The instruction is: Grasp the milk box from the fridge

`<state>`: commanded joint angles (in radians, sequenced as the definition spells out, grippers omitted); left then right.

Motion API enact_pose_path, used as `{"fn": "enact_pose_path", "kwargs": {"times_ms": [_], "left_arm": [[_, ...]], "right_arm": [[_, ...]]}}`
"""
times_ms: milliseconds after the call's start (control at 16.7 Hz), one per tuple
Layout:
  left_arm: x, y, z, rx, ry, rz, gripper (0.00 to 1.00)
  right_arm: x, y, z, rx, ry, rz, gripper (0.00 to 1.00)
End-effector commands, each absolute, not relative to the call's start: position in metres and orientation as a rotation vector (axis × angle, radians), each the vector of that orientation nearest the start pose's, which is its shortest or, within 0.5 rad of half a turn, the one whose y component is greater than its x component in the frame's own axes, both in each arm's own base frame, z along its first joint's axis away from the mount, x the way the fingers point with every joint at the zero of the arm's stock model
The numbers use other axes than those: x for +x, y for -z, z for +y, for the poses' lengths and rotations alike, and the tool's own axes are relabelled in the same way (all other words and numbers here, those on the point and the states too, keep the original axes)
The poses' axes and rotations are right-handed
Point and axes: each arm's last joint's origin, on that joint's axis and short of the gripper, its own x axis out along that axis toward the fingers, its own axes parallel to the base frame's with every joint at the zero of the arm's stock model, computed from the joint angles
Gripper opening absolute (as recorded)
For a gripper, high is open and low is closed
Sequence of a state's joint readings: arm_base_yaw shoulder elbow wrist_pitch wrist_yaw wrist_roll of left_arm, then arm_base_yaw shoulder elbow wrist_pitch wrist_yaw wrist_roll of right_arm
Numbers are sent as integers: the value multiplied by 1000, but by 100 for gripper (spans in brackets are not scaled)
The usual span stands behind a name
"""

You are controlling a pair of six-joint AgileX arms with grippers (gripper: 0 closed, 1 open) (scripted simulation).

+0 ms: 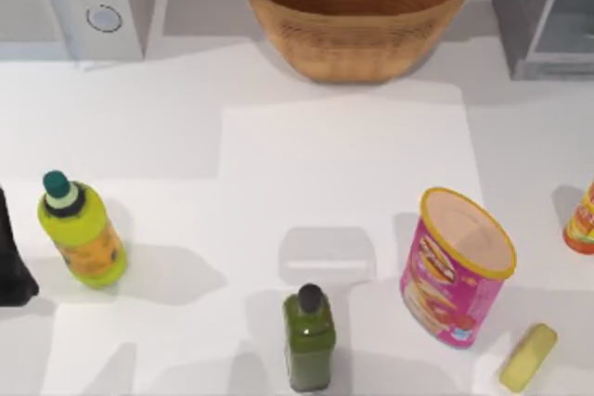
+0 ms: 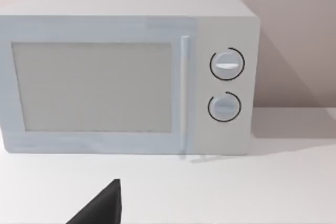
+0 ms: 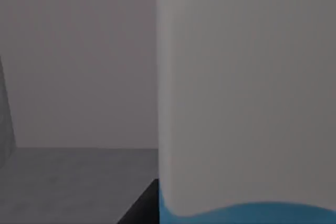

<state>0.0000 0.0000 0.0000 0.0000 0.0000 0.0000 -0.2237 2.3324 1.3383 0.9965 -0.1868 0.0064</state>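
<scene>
A dark edge of the right gripper (image 3: 140, 209) is seen in the right wrist view, just beside the milk box (image 3: 247, 87), a rectangular carton with a broad white face and a light blue band. How wide this gripper is spread, and whether the carton is held or merely close, cannot be told. The carton is seen upright inside the fridge (image 3: 79, 61), whose grey inner wall and floor lie behind and beside it.

From above, the fridge (image 1: 543, 6), a grey box-shaped cabinet with a pale glassy door panel, is found at one o'clock on the white table (image 1: 306, 164). A round woven wicker basket (image 1: 357, 6) is set at twelve o'clock, just left of the fridge. A pink cylindrical chip can with a yellow rim (image 1: 457, 266) is placed at four o'clock, a small yellow oval block (image 1: 529, 357) at five o'clock, and an orange container (image 1: 581, 222), cut by the picture edge, at three o'clock. A dark green square bottle (image 1: 309, 336) is placed at six o'clock, and a yellow-green round bottle with a teal cap (image 1: 82, 234) at eight o'clock.

The left gripper (image 2: 102, 205) is parked at nine o'clock, facing a white microwave with two round knobs (image 2: 126, 77) at eleven o'clock; its opening cannot be told.
</scene>
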Motion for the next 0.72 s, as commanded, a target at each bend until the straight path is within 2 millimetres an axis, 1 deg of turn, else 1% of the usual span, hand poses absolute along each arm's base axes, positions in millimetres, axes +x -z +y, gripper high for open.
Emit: {"fn": "enact_pose_path", "kwargs": {"times_ms": [540, 720], "left_arm": [[106, -160, -1, 0, 0, 0, 100], [106, -160, -1, 0, 0, 0, 100]], "right_arm": [[480, -120, -99, -5, 14, -3, 0], [480, -138, -99, -6, 13, -5, 0]]}}
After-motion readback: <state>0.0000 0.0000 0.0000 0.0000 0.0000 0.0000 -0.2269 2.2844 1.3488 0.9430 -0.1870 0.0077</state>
